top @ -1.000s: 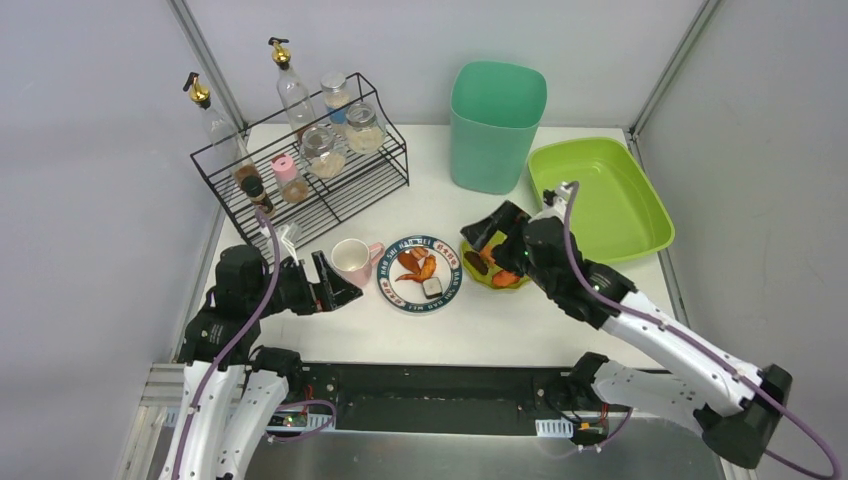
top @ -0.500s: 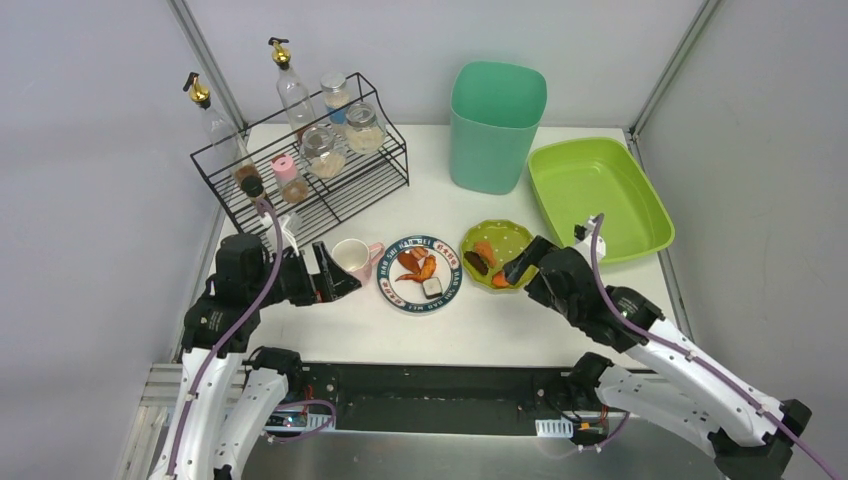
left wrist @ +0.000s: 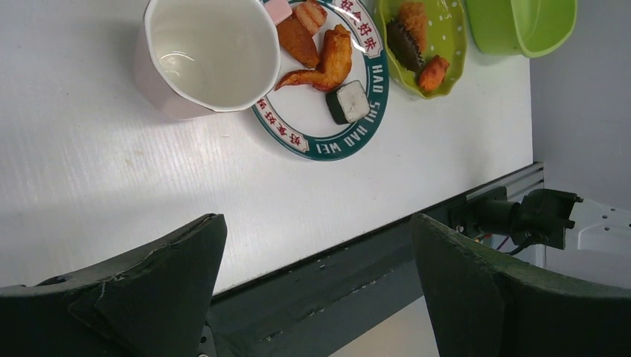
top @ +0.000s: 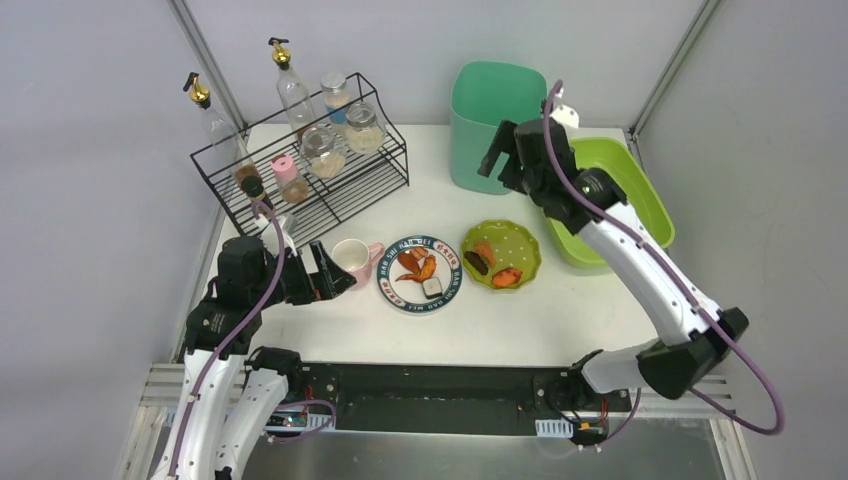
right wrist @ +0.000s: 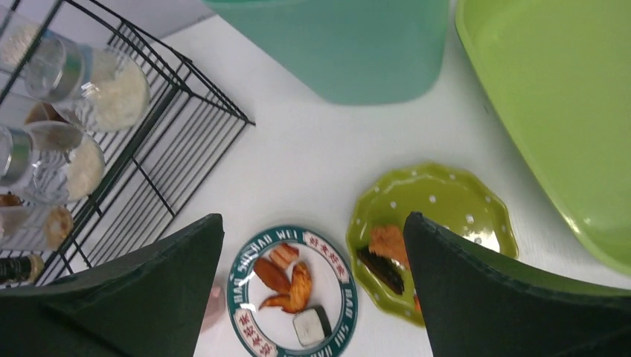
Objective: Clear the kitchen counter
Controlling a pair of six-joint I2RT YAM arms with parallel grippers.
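The kitchen counter [top: 480,320] is a white tabletop. On it stand a pink mug [top: 350,262], a teal-rimmed round plate [top: 392,292] with a chicken wing and other food pieces, and a green dotted plate [top: 520,240] with several food pieces. My left gripper [top: 327,278] hovers well above the table just left of the mug, open and empty; in the left wrist view the mug [left wrist: 205,56] lies ahead of the gripper [left wrist: 316,219]. My right gripper [top: 497,160] is raised high beside the teal bin [top: 497,125], open and empty. The right wrist view looks down between its fingers on both plates.
A black wire rack [top: 300,170] with jars and bottles stands at the back left. A lime-green tray [top: 620,215] sits at the right, partly under the right arm. The teal bin [right wrist: 350,44] stands at the back centre.
My right arm has lifted off the green dotted plate and swung back and up beside the teal bin, empty. The left gripper has edged slightly closer to the mug.
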